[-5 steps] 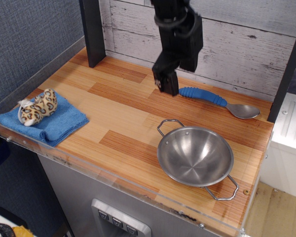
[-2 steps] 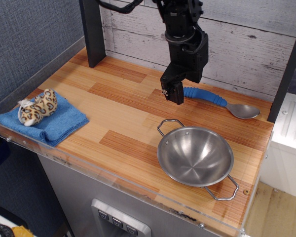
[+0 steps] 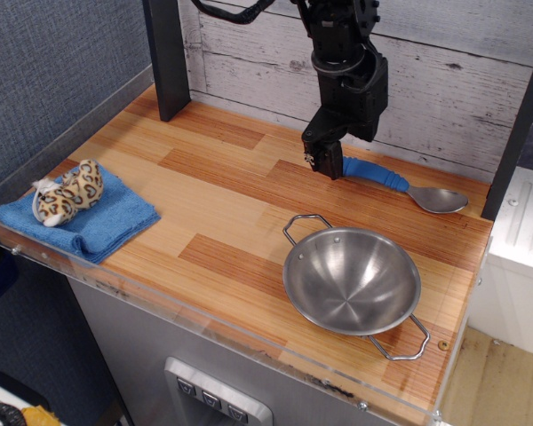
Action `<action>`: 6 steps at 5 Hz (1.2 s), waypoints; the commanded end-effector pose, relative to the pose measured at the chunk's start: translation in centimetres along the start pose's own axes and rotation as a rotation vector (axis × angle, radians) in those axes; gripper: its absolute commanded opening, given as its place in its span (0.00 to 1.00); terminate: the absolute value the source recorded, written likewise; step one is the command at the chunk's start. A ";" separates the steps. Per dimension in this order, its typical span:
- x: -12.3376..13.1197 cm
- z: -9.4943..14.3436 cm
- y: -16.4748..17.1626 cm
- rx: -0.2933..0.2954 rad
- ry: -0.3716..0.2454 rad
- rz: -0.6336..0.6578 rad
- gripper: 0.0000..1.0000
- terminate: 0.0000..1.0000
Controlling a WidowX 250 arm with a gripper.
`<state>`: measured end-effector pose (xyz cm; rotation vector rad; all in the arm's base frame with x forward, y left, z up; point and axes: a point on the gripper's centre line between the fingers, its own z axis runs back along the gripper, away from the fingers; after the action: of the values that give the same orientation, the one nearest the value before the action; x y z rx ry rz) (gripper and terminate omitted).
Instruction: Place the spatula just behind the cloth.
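Hovering gripper [image 3: 323, 165] at the spatula [image 3: 393, 183] handle's left end — jaw gap unclear.
Cloth [image 3: 91, 222] lies far left on the surface [image 3: 222, 213].

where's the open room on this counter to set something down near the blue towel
Bare wood runs behind the cloth toward the black post, and across the middle between the cloth and the steel bowl. The right side is crowded: the bowl in front, the spatula and gripper behind it. A plush toy sits on the cloth.
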<state>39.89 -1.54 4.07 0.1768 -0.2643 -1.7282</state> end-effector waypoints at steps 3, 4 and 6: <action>1.5 -1.5 0.7 -0.012 -0.077 -0.057 1.00 0.00; 1.5 -1.4 0.6 -0.001 -0.073 -0.068 0.00 0.00; 1.2 -1.1 0.6 0.022 -0.069 -0.048 0.00 0.00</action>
<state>40.24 -2.79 1.22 0.0968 -0.2954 -1.7875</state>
